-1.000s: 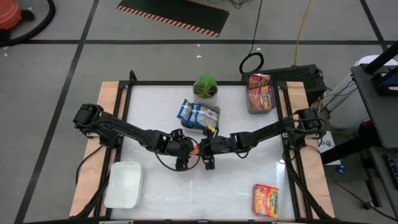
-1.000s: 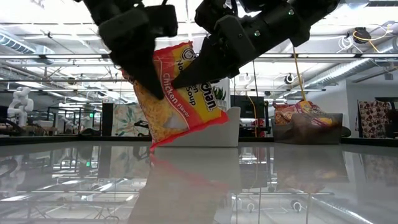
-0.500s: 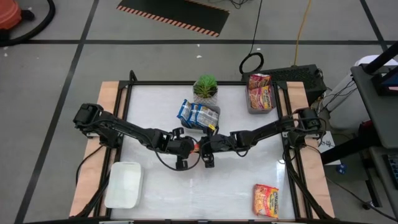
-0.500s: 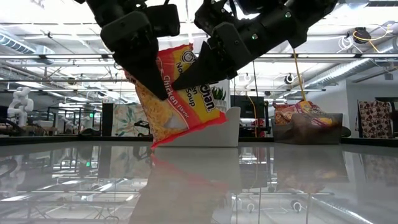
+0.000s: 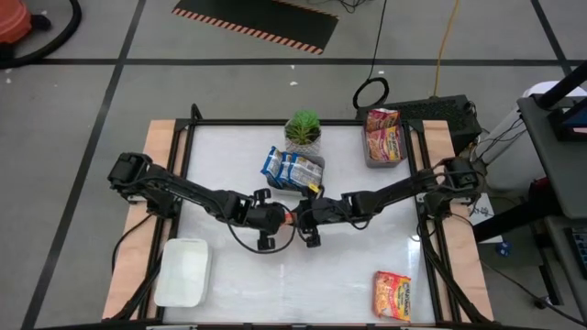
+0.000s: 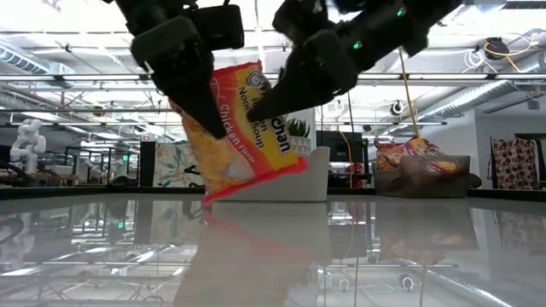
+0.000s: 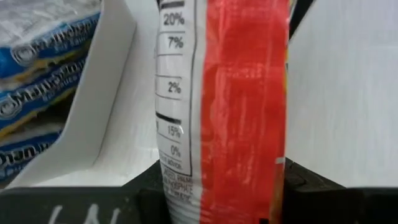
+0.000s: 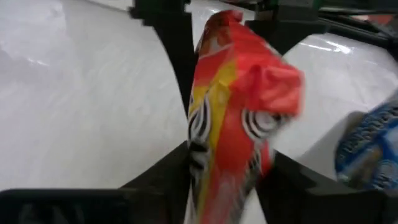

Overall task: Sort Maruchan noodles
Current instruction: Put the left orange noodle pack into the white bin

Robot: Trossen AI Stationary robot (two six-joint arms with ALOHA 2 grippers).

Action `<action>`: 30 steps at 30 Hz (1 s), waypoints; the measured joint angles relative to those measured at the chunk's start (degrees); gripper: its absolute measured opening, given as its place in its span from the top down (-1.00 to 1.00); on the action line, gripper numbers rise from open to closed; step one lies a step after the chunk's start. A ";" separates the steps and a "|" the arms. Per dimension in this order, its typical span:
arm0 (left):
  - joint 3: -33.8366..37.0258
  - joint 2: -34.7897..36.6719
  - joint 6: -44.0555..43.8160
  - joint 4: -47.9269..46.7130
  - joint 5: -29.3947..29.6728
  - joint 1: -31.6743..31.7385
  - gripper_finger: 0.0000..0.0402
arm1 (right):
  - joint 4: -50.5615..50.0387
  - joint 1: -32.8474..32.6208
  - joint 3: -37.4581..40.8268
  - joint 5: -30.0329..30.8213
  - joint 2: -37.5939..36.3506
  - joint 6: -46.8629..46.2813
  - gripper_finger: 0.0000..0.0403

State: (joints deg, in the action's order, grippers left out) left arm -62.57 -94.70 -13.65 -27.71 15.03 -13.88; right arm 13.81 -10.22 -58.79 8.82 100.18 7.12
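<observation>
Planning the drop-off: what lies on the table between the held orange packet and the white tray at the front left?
In the high view, only bare tabletop separates the orange packet from the white tray.

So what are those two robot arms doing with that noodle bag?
Both arms meet over the middle of the table. The left gripper and the right gripper each pinch the same orange-red noodle packet, holding it up off the table. Blue packets sit in a tray near the plant, more red ones fill a grey tray, and one packet lies loose.
</observation>
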 joint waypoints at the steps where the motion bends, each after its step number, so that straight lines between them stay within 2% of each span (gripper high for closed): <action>1: -0.01 -0.01 -0.01 -0.53 0.02 -0.21 0.36 | -0.78 -0.41 0.05 1.54 -0.74 0.54 0.22; 4: -1.23 -0.01 -0.45 -3.13 0.19 -0.99 0.36 | -2.27 -1.64 0.03 5.41 -3.91 2.23 0.04; 11: -4.64 0.05 -5.24 -11.26 -0.05 -3.88 0.36 | -14.03 -3.96 0.03 6.17 -14.94 1.43 -0.26; 16: -8.75 0.03 -7.19 -19.84 -1.13 -7.74 0.36 | -27.44 -6.32 0.03 6.63 -25.81 -4.39 -0.29; 20: -14.56 0.03 -7.54 -30.37 -2.69 -12.26 0.36 | -34.15 -8.97 0.03 12.88 -34.09 -9.43 -0.28; 25: -23.79 0.03 -11.60 -43.52 -3.51 -19.53 0.36 | -35.85 -13.49 0.58 19.52 -40.81 -12.55 -0.28; 30: -28.64 1.66 -18.70 -48.43 -1.39 -25.98 0.36 | -31.99 -17.23 2.87 19.69 -42.59 -12.45 -0.28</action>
State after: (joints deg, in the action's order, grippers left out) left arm -91.20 -93.04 -32.35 -76.14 13.64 -39.86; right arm -18.18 -27.45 -55.92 28.51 57.58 -5.33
